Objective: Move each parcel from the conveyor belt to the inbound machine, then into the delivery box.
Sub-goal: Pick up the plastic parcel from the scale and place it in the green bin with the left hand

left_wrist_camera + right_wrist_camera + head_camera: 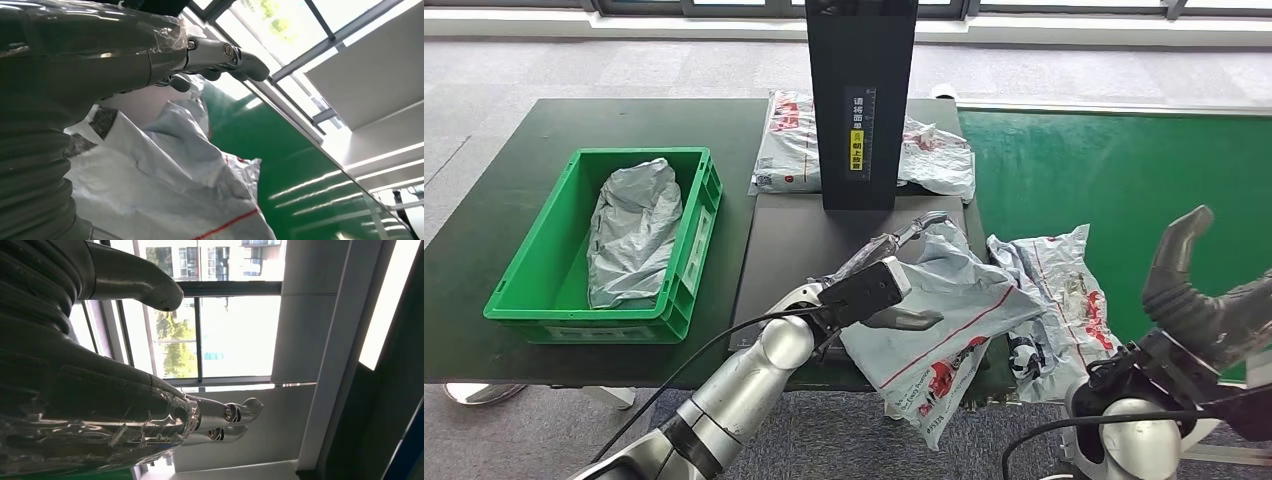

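A large white parcel with red print lies partly on the black plate of the inbound machine and hangs over the table's front edge. My left hand lies against its left side, fingers stretched along its upper edge, the thumb spread on top; no grip shows. The left wrist view shows the straight fingers above the crinkled parcel. A second parcel lies on the green conveyor belt. My right hand is raised near the belt's front, fingers apart and holding nothing. The right wrist view shows that hand against windows.
The green delivery box stands left on the dark table and holds a grey parcel. The machine's black post rises behind the plate, with another white parcel lying behind it.
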Tool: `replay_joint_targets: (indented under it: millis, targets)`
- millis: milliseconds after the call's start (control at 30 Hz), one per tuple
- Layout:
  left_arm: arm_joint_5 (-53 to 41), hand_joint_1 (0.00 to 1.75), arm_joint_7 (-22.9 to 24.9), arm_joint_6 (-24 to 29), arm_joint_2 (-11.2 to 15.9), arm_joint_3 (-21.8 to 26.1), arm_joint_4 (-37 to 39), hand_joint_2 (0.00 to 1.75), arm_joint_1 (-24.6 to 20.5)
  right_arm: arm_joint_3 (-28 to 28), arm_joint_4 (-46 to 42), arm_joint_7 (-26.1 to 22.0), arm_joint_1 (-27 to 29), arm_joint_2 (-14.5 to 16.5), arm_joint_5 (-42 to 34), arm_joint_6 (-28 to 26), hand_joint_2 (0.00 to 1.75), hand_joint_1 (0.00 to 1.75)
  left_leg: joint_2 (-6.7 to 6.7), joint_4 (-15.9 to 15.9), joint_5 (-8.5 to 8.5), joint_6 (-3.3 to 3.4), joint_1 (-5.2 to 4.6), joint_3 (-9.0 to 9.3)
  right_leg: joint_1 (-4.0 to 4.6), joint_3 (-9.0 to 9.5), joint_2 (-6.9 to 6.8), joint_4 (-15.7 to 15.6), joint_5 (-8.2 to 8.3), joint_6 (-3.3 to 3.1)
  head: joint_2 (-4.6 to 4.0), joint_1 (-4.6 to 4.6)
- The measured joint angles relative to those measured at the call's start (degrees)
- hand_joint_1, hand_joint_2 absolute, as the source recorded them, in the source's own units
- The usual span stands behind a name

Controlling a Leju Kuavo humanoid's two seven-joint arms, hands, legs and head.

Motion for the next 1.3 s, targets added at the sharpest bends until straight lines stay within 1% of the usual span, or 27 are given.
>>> replay_joint_targets:
  millis: [167, 300, 367, 433, 500, 567, 700, 800, 867, 967, 1033, 1167, 1300]
  targets:
    - [0.8, 0.0, 1.4, -1.0, 0.0, -7.3, -1.6, 1.75, 0.1, 0.0, 1.1, 1.6, -1.5, 1.5, 2.7, 0.0, 1.75, 0.0, 0.02, 0.0, 0.0, 0.0, 0.0, 0.0, 0.0, 0.01, 0.01, 0.0, 0.0, 0.0, 0.0, 0.0]
    - [0.7, 0.0, 1.8, 0.0, 0.1, -10.7, -1.5, 1.75, 0.0, 0.0, 1.7, 1.9, -2.2, 2.3, 3.6, 0.0, 1.75, 0.0, 0.02, 0.0, 0.0, 0.0, 0.0, 0.0, -0.01, 0.0, 0.0, 0.0, 0.0, 0.0, 0.0, 0.0]
    - [-1.0, 0.0, 2.1, 3.3, 0.1, -12.2, -0.6, 1.75, -0.4, 0.0, 1.8, 2.0, -2.4, 2.9, 4.4, 0.0, 1.75, 0.0, 0.02, 0.0, 0.0, 0.0, 0.0, 0.01, 0.0, 0.0, 0.01, 0.0, 0.0, 0.0, 0.0, 0.0]
    - [-3.8, 0.0, 2.3, 9.0, -0.4, -13.7, 1.7, 1.75, -1.1, 0.0, 1.9, 2.0, -2.4, 3.6, 5.4, 0.0, 1.75, 0.0, 0.02, 0.0, 0.0, 0.0, 0.0, 0.01, 0.0, -0.01, 0.01, 0.0, 0.0, 0.0, 0.0, 0.0]
    - [-6.2, 0.0, 2.2, 15.1, -1.3, -15.1, 5.2, 1.75, -1.8, 0.0, 2.0, 2.1, -2.4, 4.4, 6.4, 0.0, 1.75, 0.0, 0.02, 0.0, 0.0, 0.0, 0.0, 0.01, 0.0, -0.01, 0.01, 0.0, 0.0, 0.0, 0.0, 0.0]
    - [-5.8, 0.0, 3.0, 20.3, -2.3, -17.0, 8.5, 1.75, -2.5, 0.0, 2.1, 2.5, -2.5, 5.1, 7.1, 0.0, 1.75, 0.0, 0.03, 0.0, 0.0, 0.0, 0.0, 0.01, -0.01, -0.01, 0.02, 0.0, 0.0, 0.0, 0.0, 0.0]
    - [1.6, 0.0, 6.3, 26.5, -3.3, -23.0, 12.6, 1.75, -3.9, -0.1, 2.3, 3.7, -3.0, 6.4, 8.8, 0.0, 1.75, 0.0, 0.03, 0.0, 0.0, 0.0, -0.01, 0.01, -0.01, -0.01, 0.03, 0.0, 0.0, 0.0, 0.0, 0.0]
    - [8.2, 0.0, 8.4, 31.1, -3.7, -29.5, 14.6, 1.75, -5.1, -0.6, 2.4, 4.2, -3.2, 7.5, 10.3, 0.0, 1.75, 0.0, 0.02, 0.0, 0.0, 0.0, -0.01, 0.01, -0.01, 0.0, 0.02, 0.0, 0.0, 0.0, 0.0, 0.0]
    - [10.8, 0.0, 9.0, 33.5, -3.8, -33.5, 15.6, 1.75, -5.4, -0.7, 2.4, 3.8, -2.8, 7.8, 10.3, 0.0, 1.75, 0.0, 0.03, 0.0, 0.0, 0.0, 0.0, 0.01, -0.01, 0.0, 0.03, 0.0, 0.0, 0.0, 0.0, 0.0]
    - [12.2, 0.0, 9.2, 34.8, -3.8, -37.4, 17.0, 1.75, -5.5, -0.7, 2.4, 3.0, -2.1, 8.0, 9.8, 0.0, 1.75, 0.0, 0.05, 0.0, -0.01, 0.0, 0.0, 0.01, -0.01, -0.02, 0.05, 0.0, -0.01, 0.01, 0.0, 0.0]
    - [12.4, 0.0, 9.2, 34.9, -3.8, -38.9, 17.7, 1.75, -5.5, -0.7, 2.4, 2.9, -1.8, 8.1, 9.7, 0.0, 1.75, 0.0, 0.05, 0.0, -0.01, 0.0, 0.0, 0.01, 0.0, -0.02, 0.05, 0.0, -0.02, 0.02, 0.0, 0.0]
    - [12.8, 0.0, 9.2, 34.9, -3.9, -40.6, 18.6, 1.75, -5.7, -0.7, 2.4, 2.7, -1.5, 8.2, 9.6, 0.0, 1.75, 0.0, 0.06, 0.0, 0.0, 0.0, 0.0, 0.01, -0.01, -0.01, 0.05, 0.0, -0.02, 0.03, 0.0, 0.0]
    - [14.3, 0.0, 10.4, 34.4, -3.9, -42.0, 19.7, 1.75, -5.8, -0.7, 2.4, 2.8, -1.5, 8.2, 9.6, 0.0, 1.75, 0.0, 0.06, 0.0, 0.0, 0.0, 0.0, 0.01, -0.01, 0.0, 0.05, 0.0, -0.02, 0.03, 0.0, 0.0]
